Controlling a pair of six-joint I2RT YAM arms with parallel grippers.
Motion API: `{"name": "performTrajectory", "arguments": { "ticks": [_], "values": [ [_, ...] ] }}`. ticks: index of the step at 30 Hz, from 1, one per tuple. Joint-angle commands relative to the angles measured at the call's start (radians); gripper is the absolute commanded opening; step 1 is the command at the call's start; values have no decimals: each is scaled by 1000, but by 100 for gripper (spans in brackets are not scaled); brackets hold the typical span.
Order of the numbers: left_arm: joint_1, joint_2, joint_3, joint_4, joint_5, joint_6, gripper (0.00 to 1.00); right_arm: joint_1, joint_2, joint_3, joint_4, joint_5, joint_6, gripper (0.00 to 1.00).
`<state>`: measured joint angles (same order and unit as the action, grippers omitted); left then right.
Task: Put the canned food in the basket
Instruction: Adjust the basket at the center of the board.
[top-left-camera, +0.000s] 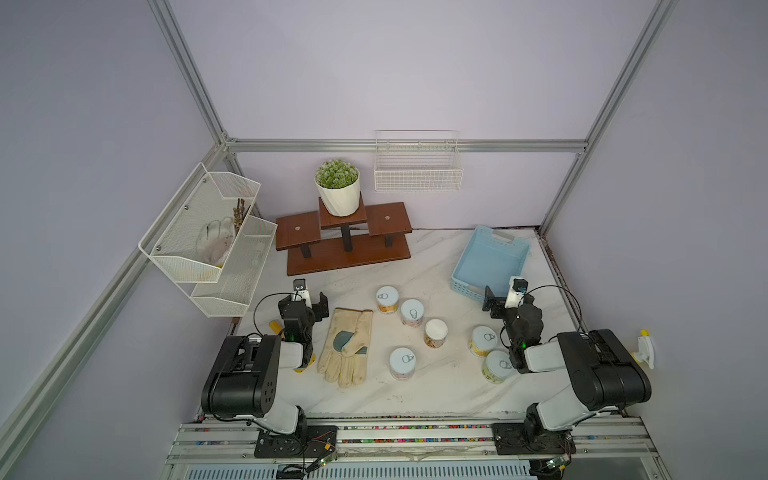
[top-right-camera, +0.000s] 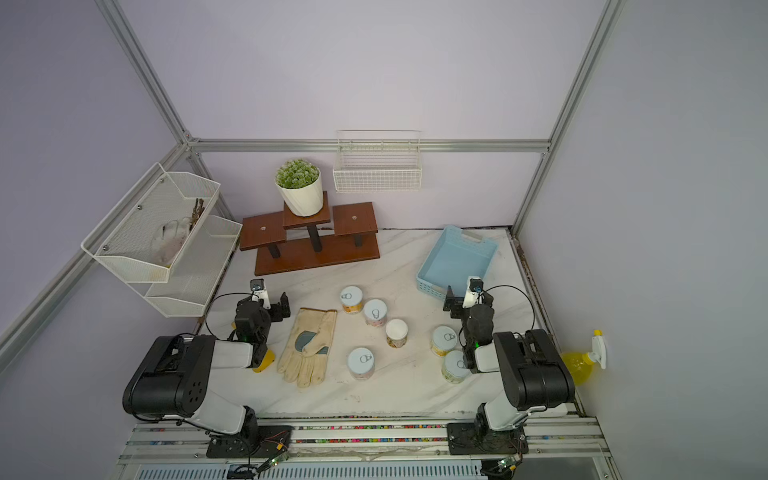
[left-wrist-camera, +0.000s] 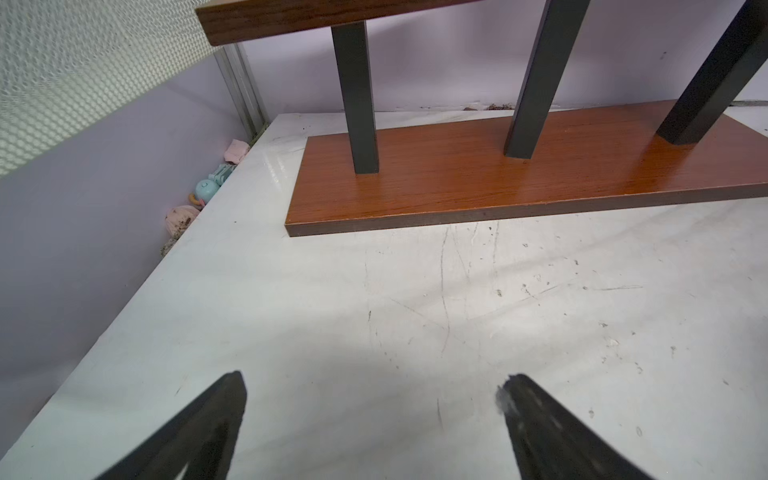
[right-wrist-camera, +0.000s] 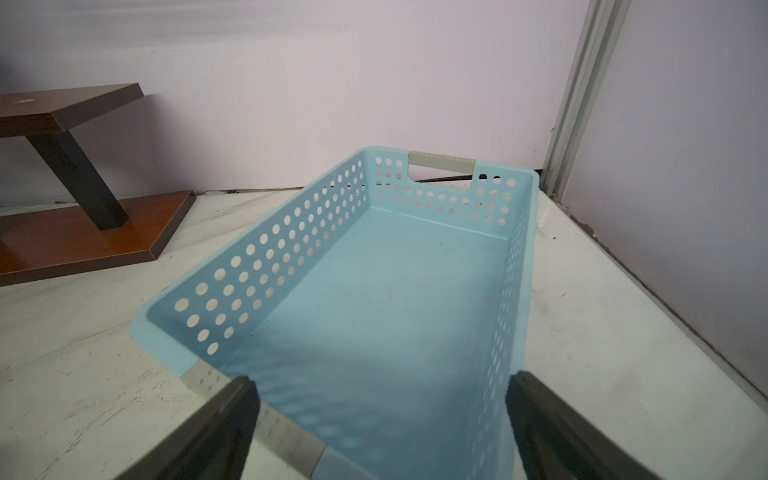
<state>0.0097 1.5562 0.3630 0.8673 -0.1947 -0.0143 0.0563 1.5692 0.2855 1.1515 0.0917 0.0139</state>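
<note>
Both sets of jaws are spread wide and nothing is held in either. Those of the right arm (top-left-camera: 598, 370) are poised over the near end of the basket (right-wrist-camera: 374, 311), those of the left arm (top-left-camera: 249, 374) over bare worktop (left-wrist-camera: 374, 311) in front of the wooden stand (left-wrist-camera: 498, 178). The basket is set at the far right corner of the worktop and is seen to be empty. All six tins stand upright outside it: a slanted row of three tins (top-left-camera: 412, 311) at mid-worktop, a lone tin (top-left-camera: 402, 363) nearer the front edge, and two tins (top-left-camera: 483, 340) close together toward the right edge, beside the right arm's wrist. A first pick is therefore judged to be the step in hand. It would best be made by the right arm on the pair nearest it, since that carry is the shortest. The jaws should be lowered from above and turned so that the neighbouring tin is not struck, with the round wall gripped below the lid rim. The tin should be lifted clear of the basket's wall and set down at the far end, so that room is left for the rest. The glove (top-left-camera: 347, 347) should be left alone.
</note>
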Motion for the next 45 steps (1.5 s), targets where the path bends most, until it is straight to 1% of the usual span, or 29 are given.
{"name": "performTrajectory", "arguments": {
  "ticks": [1,14,16,19,22,23,25,27,30,32,36,37,40,42,45],
  "values": [
    [-5,2,27,35,-2,0,100,-4,5,8,19,-10,-6,99],
    [-5,3,28,35,-3,0,100,-4,5,7,19,-12,-5,99],
    [-4,5,30,35,-5,-1,100,-5,8,10,18,5,9,99],
    [-5,-3,19,44,11,4,100,-6,5,6,21,4,9,99],
    [-6,-42,-44,135,107,55,100,-6,-20,-20,47,-35,-8,99],
    [-7,-70,-66,153,110,54,100,-6,-55,-35,60,-36,-8,99],
    [-12,-152,-88,122,83,43,100,-6,-107,-45,28,-37,-7,99],
    [-20,-250,-73,-6,34,21,100,-6,-165,-38,-41,-41,-2,99],
    [-33,-356,-18,-211,-16,10,100,-6,-252,-31,-141,-50,16,99],
    [-46,-414,9,-301,-55,-10,100,-5,-311,-20,-223,-42,20,99],
    [-87,-501,54,-458,-139,-151,100,-6,-442,58,-494,38,79,99],
    [-93,-514,75,-518,-151,-189,100,-6,-467,74,-541,37,90,99],
    [-100,-532,173,-767,-203,-358,100,-6,-545,112,-674,16,160,99],
    [-100,-533,231,-904,-190,-427,100,-6,-583,141,-767,24,230,99],
    [-102,-541,285,-1023,-112,-503,100,-6,-619,179,-878,-9,308,99]
  ]
}}
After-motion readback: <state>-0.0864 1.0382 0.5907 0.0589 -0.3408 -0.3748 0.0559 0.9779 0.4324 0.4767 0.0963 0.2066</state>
